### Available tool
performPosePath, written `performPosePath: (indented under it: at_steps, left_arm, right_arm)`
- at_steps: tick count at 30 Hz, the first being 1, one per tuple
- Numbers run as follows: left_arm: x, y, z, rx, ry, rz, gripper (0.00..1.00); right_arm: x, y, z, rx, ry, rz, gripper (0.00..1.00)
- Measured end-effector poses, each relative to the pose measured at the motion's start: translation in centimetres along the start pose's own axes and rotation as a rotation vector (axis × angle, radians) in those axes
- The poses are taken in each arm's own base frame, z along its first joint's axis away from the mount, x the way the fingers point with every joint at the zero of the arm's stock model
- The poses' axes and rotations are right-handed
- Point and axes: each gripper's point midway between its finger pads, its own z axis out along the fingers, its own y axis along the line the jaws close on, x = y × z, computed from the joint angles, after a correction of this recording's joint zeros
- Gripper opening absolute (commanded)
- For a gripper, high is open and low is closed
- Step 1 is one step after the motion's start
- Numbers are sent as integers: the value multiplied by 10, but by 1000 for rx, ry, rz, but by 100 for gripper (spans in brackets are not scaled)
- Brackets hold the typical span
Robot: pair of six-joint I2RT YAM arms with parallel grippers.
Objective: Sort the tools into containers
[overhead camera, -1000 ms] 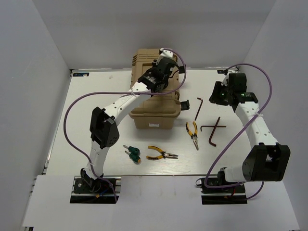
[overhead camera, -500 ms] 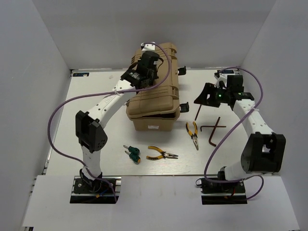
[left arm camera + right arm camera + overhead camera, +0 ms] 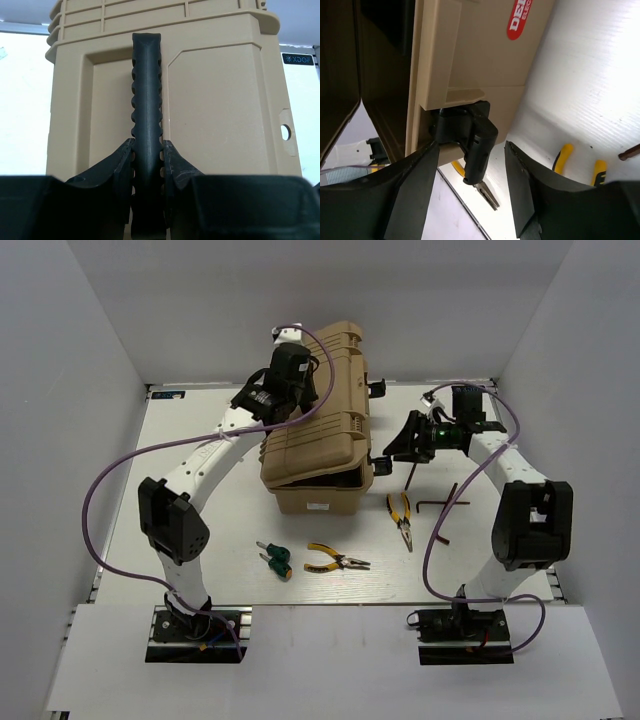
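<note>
Tools are all out on the table [image 3: 200,490]: screwdrivers [image 3: 273,558] and one pliers [image 3: 336,560] lie just near of the tan case [image 3: 320,492], with second pliers [image 3: 400,517] and hex keys [image 3: 428,505] to its right. Left gripper [image 3: 147,147] is clamped on the lid's black handle [image 3: 146,90], propping the lid [image 3: 325,390] part-open. Right gripper [image 3: 470,160] has its fingers spread around the right-side latch [image 3: 477,137], gripping nothing. The mouth gap looks tight; free room is left of the case, and the right arm crowds the hex keys.

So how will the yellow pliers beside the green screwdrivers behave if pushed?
The pliers lie flat, so they'd probably slide or pivot, not roll. Their tips look metal, so likely stiff and heavy for their size. Handles seem slightly spread, so may swing when lifted.
</note>
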Motion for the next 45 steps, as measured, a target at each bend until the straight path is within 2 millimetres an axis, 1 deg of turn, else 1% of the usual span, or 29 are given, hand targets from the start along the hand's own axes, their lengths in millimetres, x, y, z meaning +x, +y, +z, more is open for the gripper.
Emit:
performPosePath:
  at_steps: [2,4,7,8,9,10,11,12,17,21,24,26,29,32,35,37,38,40,41,43,44,45]
  left_arm:
    - [1,0,0,3,3,-7,0]
    - [1,1,0,11,3,-15,0]
    - [-1,2,0,17,2,-26,0]
    - [0,2,-1,18,2,-31,0]
    - [-1,2,-1,20,0,-36,0]
    - [-1,3,-1,22,0,-39,0]
    - [-1,3,-1,24,1,-41,0]
    - [-1,3,-1,27,2,-44,0]
    - [-2,8,-5,32,0,-65,0]
    - [-10,22,-16,22,-24,-86,0]
    - [-19,42,-33,-8,-58,-94,0]
    - [-29,67,-52,-59,-94,-90,0]
    - [-33,103,-72,-136,-123,-88,0]
    - [-34,128,-82,-187,-148,-78,0]
    - [-34,143,-84,-202,-167,-81,0]
    - [-34,147,-84,-198,-171,-86,5]
    - [-34,150,-83,-197,-171,-89,11]
    - [-33,155,-84,-190,-169,-96,13]
    - [-33,159,-84,-187,-167,-101,17]
    - [-32,167,-83,-179,-158,-112,17]
    - [-31,171,-82,-175,-154,-120,20]
    - [-30,176,-82,-172,-148,-128,25]
  right_arm:
    - [3,1,3,-3,15,1,58]
    - [8,0,8,-8,36,7,58]
    - [18,-5,19,-8,79,22,49]
    - [21,-7,23,-7,92,27,40]
    - [23,-8,25,-5,102,31,34]
    - [26,-8,27,-7,113,39,26]
    - [27,-7,28,-4,117,41,7]
    - [28,-8,28,14,120,74,0]
    - [29,-7,28,18,121,92,0]
    - [29,-7,28,19,120,84,0]
    - [32,-5,29,21,129,78,0]
    - [33,-4,30,19,135,72,0]
    - [34,-4,30,18,137,65,0]
    - [33,-4,31,17,135,59,0]
    - [33,-4,31,18,134,59,0]
    - [33,-4,31,19,134,58,0]
    - [33,-4,31,19,133,58,0]
    - [33,-4,30,20,131,56,0]
    - [33,-4,30,20,131,56,0]
    - [31,-5,30,22,126,54,0]
    - [30,-5,30,23,122,51,0]
    - [30,-6,30,25,119,49,0]
